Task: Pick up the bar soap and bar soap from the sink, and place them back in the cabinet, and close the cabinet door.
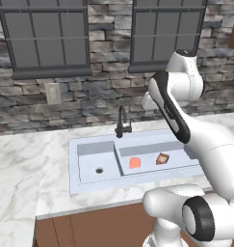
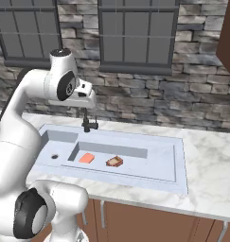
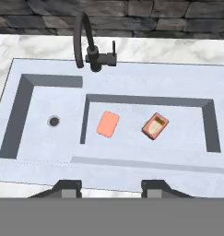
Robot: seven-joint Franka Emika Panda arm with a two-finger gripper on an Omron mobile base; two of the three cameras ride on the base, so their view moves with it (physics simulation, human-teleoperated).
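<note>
Marble counter (image 3: 35, 44) below our gripper (image 3: 111, 188), its tips parted with nothing between them, hovering above the sink (image 3: 132, 83), orange bar soap (image 3: 107, 123) beside tan-brown bar soap (image 3: 155, 126) in the right basin, black faucet (image 3: 88, 39) behind, stone wall (image 1: 104, 87) beyond.

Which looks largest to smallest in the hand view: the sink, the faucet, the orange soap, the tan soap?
1. sink
2. faucet
3. orange soap and tan soap: these look about alike, both lying flat in the right basin, so I do not rank them.
</note>
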